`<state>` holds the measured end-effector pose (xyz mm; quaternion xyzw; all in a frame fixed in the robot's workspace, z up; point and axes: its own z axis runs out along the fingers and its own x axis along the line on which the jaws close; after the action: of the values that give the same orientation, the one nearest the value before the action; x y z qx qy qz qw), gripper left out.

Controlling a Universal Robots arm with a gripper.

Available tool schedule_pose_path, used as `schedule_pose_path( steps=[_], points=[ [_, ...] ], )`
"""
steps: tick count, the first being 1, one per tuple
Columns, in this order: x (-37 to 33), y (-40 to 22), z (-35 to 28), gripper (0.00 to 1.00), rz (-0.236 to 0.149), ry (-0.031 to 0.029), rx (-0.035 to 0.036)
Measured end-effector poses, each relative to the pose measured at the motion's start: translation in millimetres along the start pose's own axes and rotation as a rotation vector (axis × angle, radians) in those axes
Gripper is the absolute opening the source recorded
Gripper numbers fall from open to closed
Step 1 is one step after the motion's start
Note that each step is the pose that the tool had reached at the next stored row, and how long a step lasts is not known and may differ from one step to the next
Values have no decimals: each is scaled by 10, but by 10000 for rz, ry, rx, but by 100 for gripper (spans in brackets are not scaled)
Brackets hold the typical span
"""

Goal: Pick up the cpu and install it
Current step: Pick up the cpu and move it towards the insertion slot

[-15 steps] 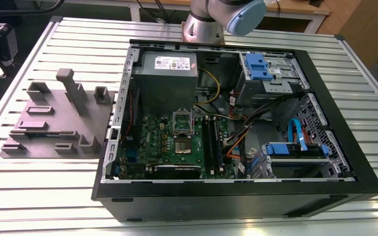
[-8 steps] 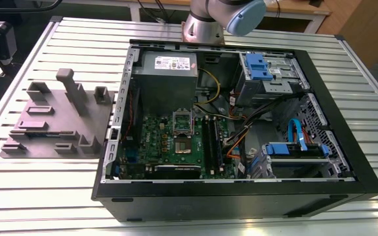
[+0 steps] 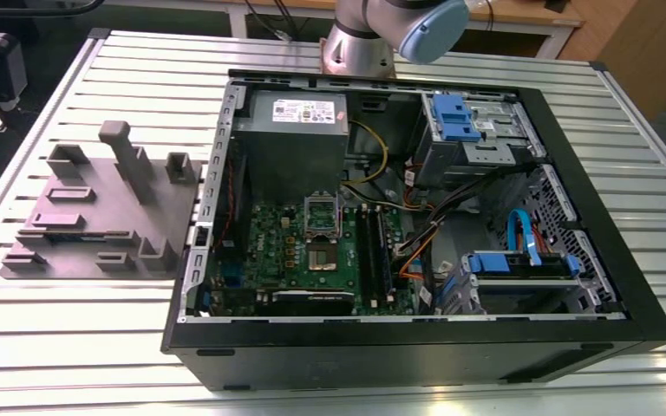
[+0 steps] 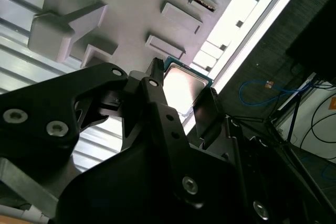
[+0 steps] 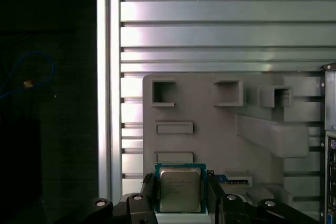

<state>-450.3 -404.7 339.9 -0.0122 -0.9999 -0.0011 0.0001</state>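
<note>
In the second wrist view the pincer [image 4: 184, 80] covers two edges of the cpu [image 4: 181, 88].

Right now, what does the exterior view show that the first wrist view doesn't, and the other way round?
Exterior view: the open computer case with its green motherboard, and part of the arm behind the case.
First wrist view: the cpu gripped by the claw, a finger on either side of it, seen against the grey stepped block.
Both: that grey stepped block lying on the slatted metal table, beside the case in the exterior view.
</note>
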Motion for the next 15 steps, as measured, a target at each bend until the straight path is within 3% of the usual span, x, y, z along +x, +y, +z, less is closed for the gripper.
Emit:
schedule_pose_path(
  steps=[15],
  points=[
    [0, 0, -94, 47, 0, 1, 0]
  ],
)
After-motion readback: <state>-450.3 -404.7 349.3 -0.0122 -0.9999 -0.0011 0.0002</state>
